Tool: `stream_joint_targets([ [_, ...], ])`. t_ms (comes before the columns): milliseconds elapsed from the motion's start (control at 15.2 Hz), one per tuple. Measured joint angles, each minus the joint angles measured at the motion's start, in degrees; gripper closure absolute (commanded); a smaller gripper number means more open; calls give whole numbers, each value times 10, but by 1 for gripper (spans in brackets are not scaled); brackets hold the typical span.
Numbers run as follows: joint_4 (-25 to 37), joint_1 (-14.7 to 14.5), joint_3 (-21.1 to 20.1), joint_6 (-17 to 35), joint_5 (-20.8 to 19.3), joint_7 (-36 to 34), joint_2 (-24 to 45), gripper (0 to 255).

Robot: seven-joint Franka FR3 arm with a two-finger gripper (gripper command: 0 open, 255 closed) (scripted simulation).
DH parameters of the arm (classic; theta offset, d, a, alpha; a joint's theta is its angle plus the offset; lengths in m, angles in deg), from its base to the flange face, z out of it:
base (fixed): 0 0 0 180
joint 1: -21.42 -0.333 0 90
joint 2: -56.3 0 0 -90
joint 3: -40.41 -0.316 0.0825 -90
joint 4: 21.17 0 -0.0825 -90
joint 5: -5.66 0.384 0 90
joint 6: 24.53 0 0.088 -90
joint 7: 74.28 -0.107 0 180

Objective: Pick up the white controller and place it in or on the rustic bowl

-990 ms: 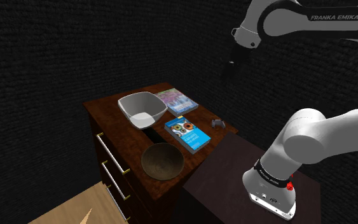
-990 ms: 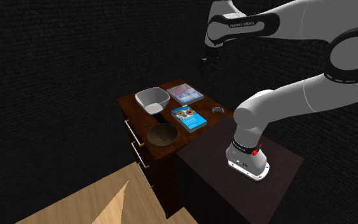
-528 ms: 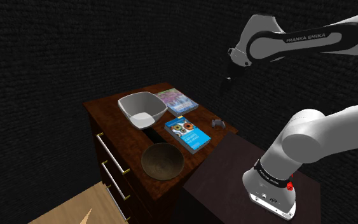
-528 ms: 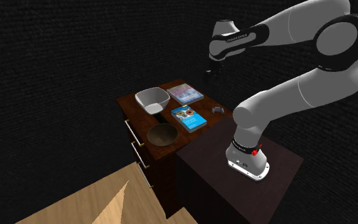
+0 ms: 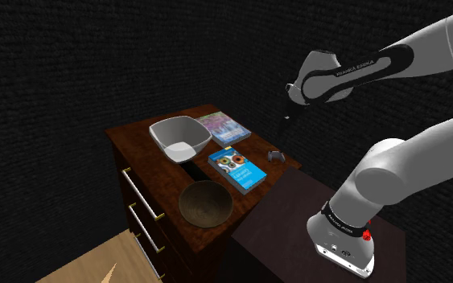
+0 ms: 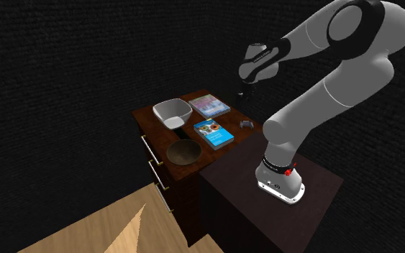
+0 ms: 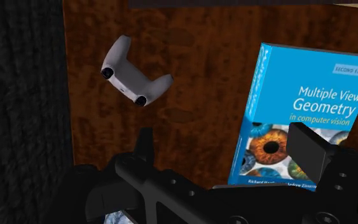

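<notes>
The white controller [image 7: 135, 71] with dark stick caps lies on the dark wooden dresser top [image 7: 196, 95], close to its edge by the wall. It appears small and grey in the shoulder view [image 5: 276, 155] and in the second exterior view [image 6: 246, 124]. The brown rustic bowl [image 5: 205, 203] [image 6: 183, 152] stands at the dresser's near end, above the drawers. My gripper [image 5: 287, 110] [image 6: 242, 93] [image 7: 228, 149] hangs in the air above the controller, open, with nothing between its fingers.
A blue geometry book [image 7: 304, 114] [image 5: 236, 168] lies beside the controller, between it and the bowls. A pale square bowl [image 5: 179, 138] and a colourful magazine [image 5: 224, 128] sit at the far end. The dark stand [image 5: 297, 217] adjoins the dresser. Black walls surround it.
The arm has swung down and the gripper has dropped lower, closer above the controller. Nothing on the dresser has moved.
</notes>
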Motion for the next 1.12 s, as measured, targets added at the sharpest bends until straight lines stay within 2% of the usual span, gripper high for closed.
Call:
stream_joint_targets([
  [264, -7, -6, 45, 87, 7, 43, 89, 0],
  [462, 5, -28, 87, 155, 48, 99, 177, 0],
  [726, 24, -58, 121, 217, 156, 205, 275, 0],
  [924, 32, -64, 110, 247, 237, 265, 323, 0],
  [1122, 35, -54, 84, 271, 309, 318, 357, 0],
])
